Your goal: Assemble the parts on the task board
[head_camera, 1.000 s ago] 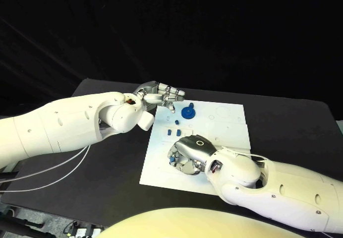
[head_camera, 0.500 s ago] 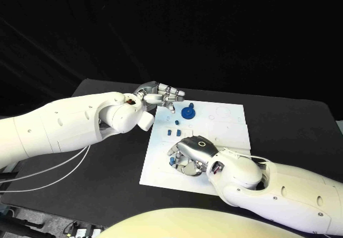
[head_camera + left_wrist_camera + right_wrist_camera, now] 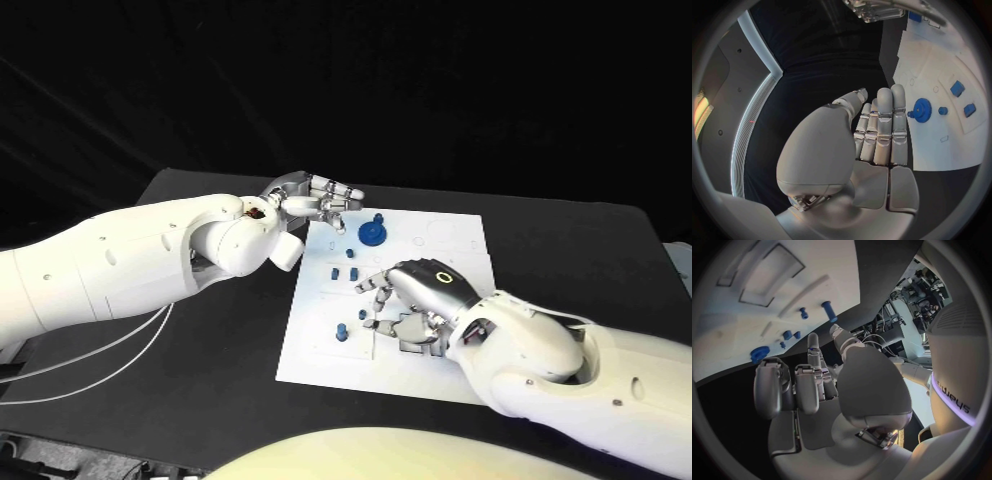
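Note:
The white task board (image 3: 450, 243) lies mid-table. A blue gear (image 3: 372, 233) stands at its far left, also seen as the gear (image 3: 922, 110) beside my left fingertips. Small blue parts (image 3: 342, 269) lie below it, and two more blue parts (image 3: 342, 332) sit near the board's left edge. My left hand (image 3: 315, 195) hovers at the board's far left corner, fingers straight and together, holding nothing. My right hand (image 3: 411, 300) hangs over the board's middle, fingers spread and bent, with nothing in them. Two blue pegs (image 3: 827, 311) stand beyond its fingers (image 3: 807, 385).
The black table (image 3: 216, 350) runs round the board on all sides. White cables (image 3: 87, 360) trail under my left arm at the table's left edge. The board's right half (image 3: 462, 235) carries only outlines, recesses and a blue part.
My right hand has risen and shifted right, off the board's near left part, uncovering two small blue parts there. Its fingers have spread. The left hand has hardly moved.

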Available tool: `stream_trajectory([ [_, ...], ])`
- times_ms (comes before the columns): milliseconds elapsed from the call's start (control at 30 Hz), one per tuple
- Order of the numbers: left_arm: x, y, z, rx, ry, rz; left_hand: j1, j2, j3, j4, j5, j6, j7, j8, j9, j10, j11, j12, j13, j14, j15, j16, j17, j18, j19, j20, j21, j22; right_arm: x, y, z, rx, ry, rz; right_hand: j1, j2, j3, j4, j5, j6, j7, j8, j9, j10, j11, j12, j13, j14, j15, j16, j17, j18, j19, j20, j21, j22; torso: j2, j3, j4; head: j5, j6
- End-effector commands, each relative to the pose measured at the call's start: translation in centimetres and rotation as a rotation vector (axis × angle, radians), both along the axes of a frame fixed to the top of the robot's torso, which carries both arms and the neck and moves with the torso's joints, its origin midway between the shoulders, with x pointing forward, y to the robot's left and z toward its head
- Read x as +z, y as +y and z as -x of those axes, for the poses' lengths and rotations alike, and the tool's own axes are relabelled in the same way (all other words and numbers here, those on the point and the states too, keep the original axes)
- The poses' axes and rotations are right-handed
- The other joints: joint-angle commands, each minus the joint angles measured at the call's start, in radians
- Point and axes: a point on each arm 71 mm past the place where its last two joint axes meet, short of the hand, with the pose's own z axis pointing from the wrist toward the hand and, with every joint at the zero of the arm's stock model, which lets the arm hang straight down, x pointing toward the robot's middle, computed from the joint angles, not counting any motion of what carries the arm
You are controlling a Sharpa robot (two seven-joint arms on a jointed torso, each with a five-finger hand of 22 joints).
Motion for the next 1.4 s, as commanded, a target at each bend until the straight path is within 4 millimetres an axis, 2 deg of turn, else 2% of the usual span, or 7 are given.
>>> stream_trajectory([
  [33, 0.1, -0.1, 0.0, -0.014, -0.005, 0.005, 0.001, 0.008, 0.000, -0.006, 0.001, -0.007, 0.000, 0.006, 0.000, -0.007, 0.000, 0.007, -0.001, -0.009, 0.002, -0.006, -0.001, 0.015, -0.008, -0.001, -0.004, -0.002, 0.6, -2.9, -1.3, -0.120, 0.136, -0.127, 0.000, 0.014, -0.011, 0.007, 0.013, 0.066, 0.016, 0.036, 0.015, 0.037, 0.010, 0.027, 0.015, 0.055, 0.004, 0.002, 0.011, -0.011, 0.014, 0.001, 0.008, 0.141, -0.002, -0.0028, -0.0028, -0.027, 0.009],
  [167, 0.2, 0.2, 0.0, -0.006, -0.010, 0.005, 0.001, 0.008, 0.000, -0.006, 0.001, -0.007, 0.000, 0.006, 0.000, -0.008, 0.000, 0.007, -0.001, -0.009, 0.002, -0.006, -0.001, 0.015, -0.008, -0.001, -0.005, -0.002, 0.7, -7.7, -2.3, -0.273, 0.247, -0.162, -0.020, 0.022, -0.048, 0.026, 0.040, 0.124, -0.004, 0.074, 0.033, 0.116, -0.015, 0.125, 0.085, 0.061, -0.012, 0.016, 0.036, -0.016, 0.027, -0.006, 0.037, 0.158, -0.005, -0.0048, -0.0066, -0.063, 0.018],
  [267, 0.2, 0.5, 0.1, -0.001, -0.013, 0.004, 0.001, 0.008, 0.000, -0.006, 0.001, -0.007, 0.000, 0.006, 0.000, -0.008, 0.000, 0.007, -0.001, -0.009, 0.002, -0.006, -0.001, 0.015, -0.008, -0.001, -0.005, -0.002, 0.7, -10.8, -2.3, -0.369, 0.290, -0.154, -0.068, 0.025, -0.119, 0.062, 0.142, 0.149, -0.033, 0.101, 0.058, 0.165, -0.038, 0.473, 0.414, 0.064, -0.033, 0.022, 0.044, -0.023, 0.039, -0.026, 0.068, 0.177, -0.007, -0.0057, -0.0110, -0.089, 0.021],
  [400, 0.2, 0.7, 0.3, 0.004, -0.014, 0.002, 0.001, 0.008, 0.000, -0.006, 0.001, -0.007, 0.000, 0.006, 0.000, -0.008, 0.000, 0.007, -0.001, -0.009, 0.002, -0.006, -0.001, 0.015, -0.008, -0.001, -0.005, -0.002, 0.8, -13.8, -1.6, -0.447, 0.294, -0.103, -0.088, 0.059, -0.220, 0.112, 0.164, 0.143, -0.042, 0.137, 0.115, 0.140, -0.046, 0.959, 0.914, 0.071, -0.032, 0.043, 0.084, -0.031, 0.053, -0.035, 0.103, 0.198, -0.008, -0.0058, -0.0181, -0.114, 0.023],
  [600, 0.2, 0.9, 0.4, 0.006, -0.013, 0.001, 0.001, 0.008, 0.000, -0.006, 0.001, -0.007, 0.000, 0.006, 0.000, -0.008, 0.000, 0.007, -0.001, -0.009, 0.002, -0.006, -0.001, 0.015, -0.008, -0.001, -0.005, -0.002, 0.2, -16.1, -0.4, -0.512, 0.277, 0.004, -0.078, 0.076, -0.305, 0.158, 0.217, 0.132, -0.042, 0.167, 0.172, 0.137, -0.044, 1.090, 1.059, 0.076, -0.039, 0.058, 0.113, -0.036, 0.062, -0.033, 0.124, 0.212, -0.012, -0.0067, -0.0245, -0.145, 0.018],
  [1033, 0.1, 1.0, 0.5, 0.006, -0.012, -0.001, 0.001, 0.008, -0.001, -0.006, 0.001, -0.007, 0.000, 0.006, 0.000, -0.008, 0.000, 0.008, -0.001, -0.009, 0.002, -0.006, -0.002, 0.015, -0.008, 0.000, -0.005, -0.002, -2.4, -15.4, 1.1, -0.535, 0.292, 0.093, -0.078, 0.078, -0.347, 0.187, 0.205, 0.127, -0.044, 0.178, 0.197, 0.144, -0.045, 1.117, 1.092, 0.079, -0.040, 0.065, 0.130, -0.040, 0.068, -0.033, 0.141, 0.221, -0.010, -0.0080, -0.0214, -0.159, 0.015],
  [1400, 0.1, 1.1, 0.5, 0.010, -0.009, 0.005, 0.000, 0.009, -0.001, -0.006, 0.001, -0.007, 0.000, 0.006, 0.000, -0.008, 0.000, 0.008, -0.001, -0.009, 0.002, -0.007, -0.002, 0.015, -0.008, 0.000, -0.005, -0.002, -3.6, -14.1, 1.3, -0.516, 0.306, 0.110, -0.079, 0.081, -0.352, 0.189, 0.205, 0.128, -0.044, 0.180, 0.201, 0.144, -0.046, 1.120, 1.096, 0.079, -0.040, 0.065, 0.130, -0.040, 0.069, -0.033, 0.142, 0.222, -0.010, -0.0088, -0.0237, -0.150, 0.006],
])
